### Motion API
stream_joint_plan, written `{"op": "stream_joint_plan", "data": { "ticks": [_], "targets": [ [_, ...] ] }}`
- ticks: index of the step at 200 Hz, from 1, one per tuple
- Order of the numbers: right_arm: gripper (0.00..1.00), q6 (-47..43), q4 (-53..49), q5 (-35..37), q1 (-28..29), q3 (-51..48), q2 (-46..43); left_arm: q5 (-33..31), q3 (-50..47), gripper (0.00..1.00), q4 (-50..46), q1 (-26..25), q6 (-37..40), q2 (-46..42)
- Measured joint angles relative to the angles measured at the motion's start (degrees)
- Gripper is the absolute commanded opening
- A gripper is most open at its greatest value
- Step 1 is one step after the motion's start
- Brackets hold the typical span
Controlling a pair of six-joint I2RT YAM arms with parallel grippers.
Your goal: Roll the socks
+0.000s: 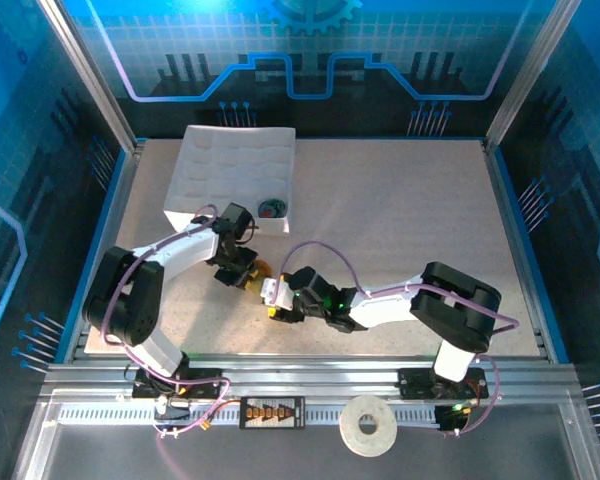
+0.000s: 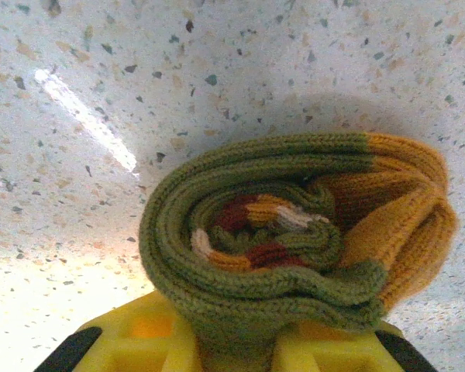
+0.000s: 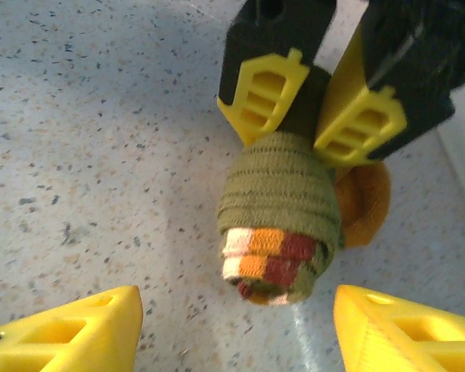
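The olive-green sock is rolled into a tight bundle, its orange toe on the outside and striped bands showing at the open end. My left gripper is shut on it, yellow fingers pinching the roll from both sides just above the table. My right gripper stands open in front of the roll's striped end, its fingertips wide apart and touching nothing. From above, both grippers meet left of the table's centre, the sock's orange between them. A small dark rolled bundle lies in the tray.
The white gridded tray sits at the back left, close behind the left gripper. A white tape roll rests on the front rail. Speckled tabletop stretches open to the right and back.
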Motion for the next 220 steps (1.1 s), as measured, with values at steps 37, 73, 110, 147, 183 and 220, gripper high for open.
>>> {"op": "stream_joint_plan", "data": {
  "ticks": [37, 73, 110, 147, 183, 220],
  "targets": [
    [0.61, -5.42, 0.61, 4.68, 1.29, 6.01, 6.03, 1.22, 2.05, 0.19, -2.19, 0.70, 1.14, 1.81],
    [0.32, -7.21, -1.16, 5.81, 1.29, 11.32, 10.40, 2.10, 2.10, 0.19, -2.34, 1.27, 1.81, 1.92],
    [0.09, -4.24, -5.51, 6.60, 1.11, 14.80, 11.65, 1.73, 2.08, 0.36, -2.49, 2.08, 2.82, 1.38],
    [0.00, 1.29, -6.93, 1.62, -0.72, 15.15, 11.32, 0.79, 0.33, 0.65, -3.72, 2.19, 2.71, -3.72],
    [0.00, 6.05, -7.02, -4.42, -2.75, 14.88, 11.08, -1.18, -0.96, 0.88, -4.83, 3.21, 1.95, -10.84],
    [0.00, 11.41, -7.65, -11.50, -5.86, 15.26, 11.10, -1.66, -1.53, 0.91, -6.88, 3.30, -1.46, -14.91]
  ]
}}
